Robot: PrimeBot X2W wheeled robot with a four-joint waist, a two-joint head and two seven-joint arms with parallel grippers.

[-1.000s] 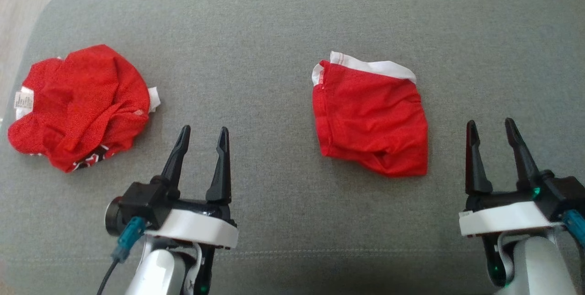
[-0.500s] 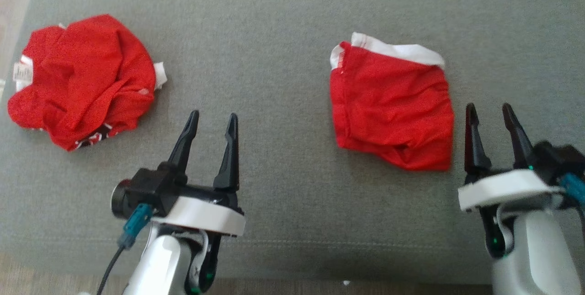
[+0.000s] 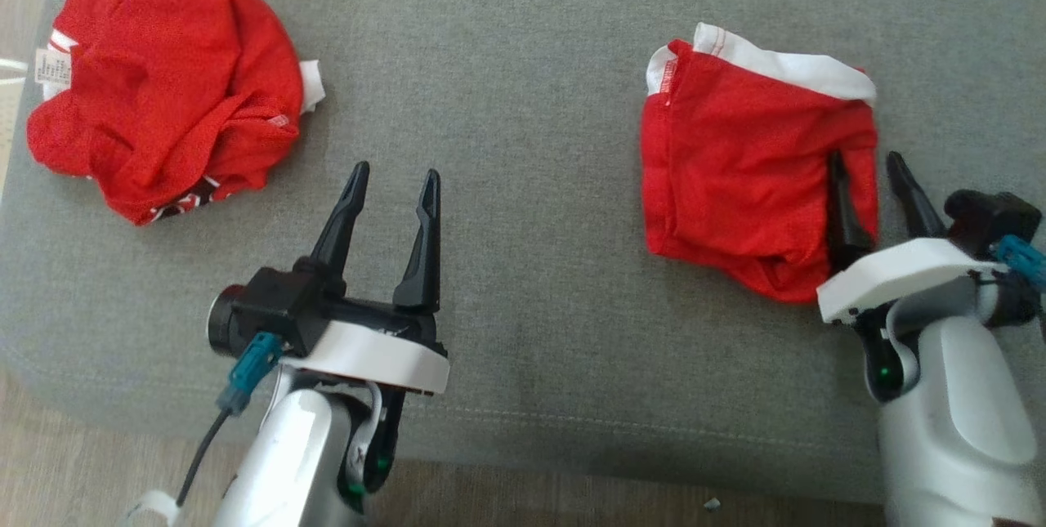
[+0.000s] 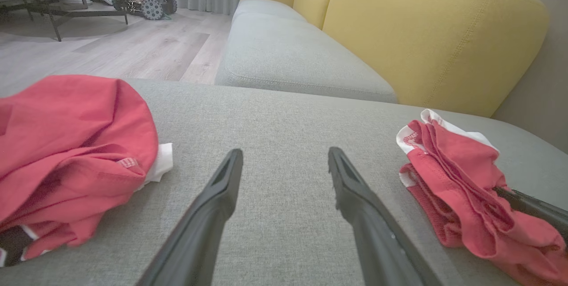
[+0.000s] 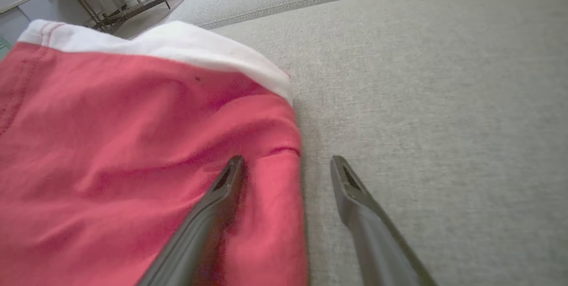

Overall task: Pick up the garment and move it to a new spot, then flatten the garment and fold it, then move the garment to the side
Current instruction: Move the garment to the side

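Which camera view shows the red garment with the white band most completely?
The head view: the garment lies nearly whole in it, seen from above. The right wrist view gives a close part, cut by the frame; the left wrist view gives it from the side, bunched.

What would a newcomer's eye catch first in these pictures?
Two bright red things on the grey sofa cushion: a crumpled red garment at far left, a flatter white-banded red garment at right. The open right gripper straddles the latter's right edge; the open left gripper hovers between them.
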